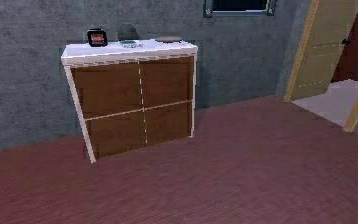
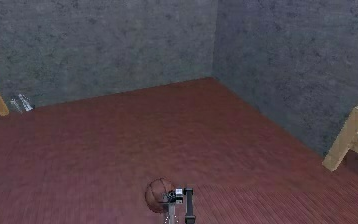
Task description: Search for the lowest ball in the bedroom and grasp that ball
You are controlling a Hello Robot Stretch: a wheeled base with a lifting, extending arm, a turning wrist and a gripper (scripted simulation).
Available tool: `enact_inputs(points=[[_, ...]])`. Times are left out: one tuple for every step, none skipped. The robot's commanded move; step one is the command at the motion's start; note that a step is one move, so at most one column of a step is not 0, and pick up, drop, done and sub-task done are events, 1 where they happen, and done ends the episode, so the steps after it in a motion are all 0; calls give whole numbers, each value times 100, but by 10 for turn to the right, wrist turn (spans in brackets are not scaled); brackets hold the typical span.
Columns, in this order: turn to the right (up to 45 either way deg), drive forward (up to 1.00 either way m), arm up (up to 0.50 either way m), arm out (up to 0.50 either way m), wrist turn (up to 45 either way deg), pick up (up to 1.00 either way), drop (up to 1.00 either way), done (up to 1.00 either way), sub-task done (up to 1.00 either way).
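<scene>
My gripper (image 2: 160, 194) shows at the bottom of the arm side view, just left of the dark arm bar (image 2: 187, 208). It holds a round brown ball with dark curved lines. In the forward view a low cabinet (image 1: 137, 100) with brown doors and a white top stands against the grey wall. On its top lie a small red and black object (image 1: 95, 38), a greyish rounded thing (image 1: 128, 33) and a flat dish (image 1: 131, 44); their shapes are too small to name surely.
An open doorway with a pale door (image 1: 327, 45) is at the forward view's right. A window's lower edge (image 1: 237, 8) is above the cabinet. In the arm side view, light wooden furniture (image 2: 353, 138) stands at the right, and a small grey item (image 2: 22, 102) by the left wall. Floor lies between.
</scene>
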Motion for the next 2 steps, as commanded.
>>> enact_inputs(points=[[0, 0, 0, 0, 450, 0, 0, 0, 0], [0, 0, 0, 0, 450, 0, 0, 0, 0]])
